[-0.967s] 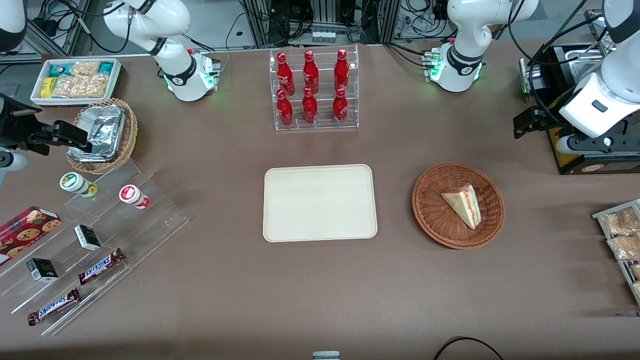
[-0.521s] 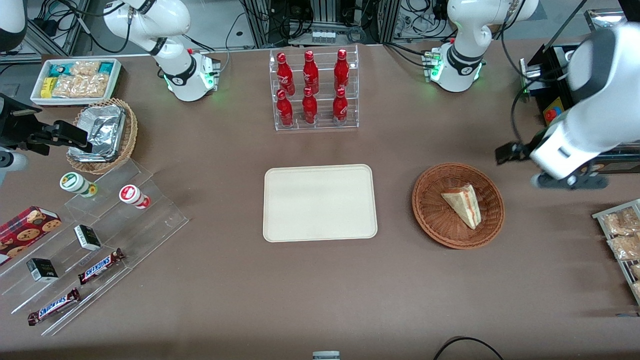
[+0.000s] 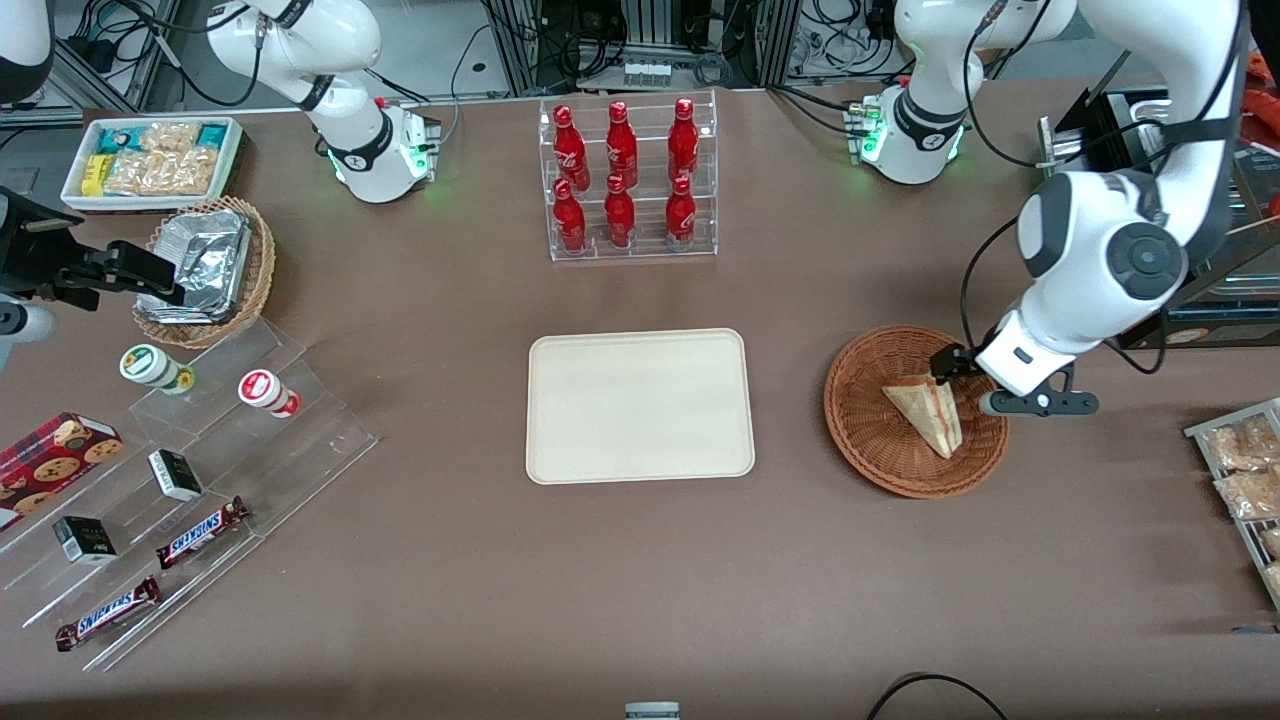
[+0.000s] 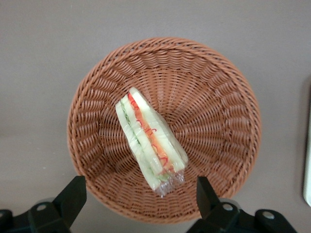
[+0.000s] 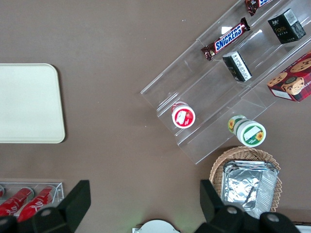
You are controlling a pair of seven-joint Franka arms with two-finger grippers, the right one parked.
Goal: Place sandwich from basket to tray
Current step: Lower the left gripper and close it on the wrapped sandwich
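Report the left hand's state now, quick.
Left hand: open, holding nothing, above the reddish-brown wicker basket, over the wrapped sandwich.

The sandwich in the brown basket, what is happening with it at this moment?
The robot's left arm is getting ready to pick it up. Its claw hangs open above the basket, with one finger on each side of the sandwich and not touching it. The sandwich lies in the basket, not yet lifted. The tray, where it should go, lies beside the basket, toward the parked arm's end of the table, with nothing on it.
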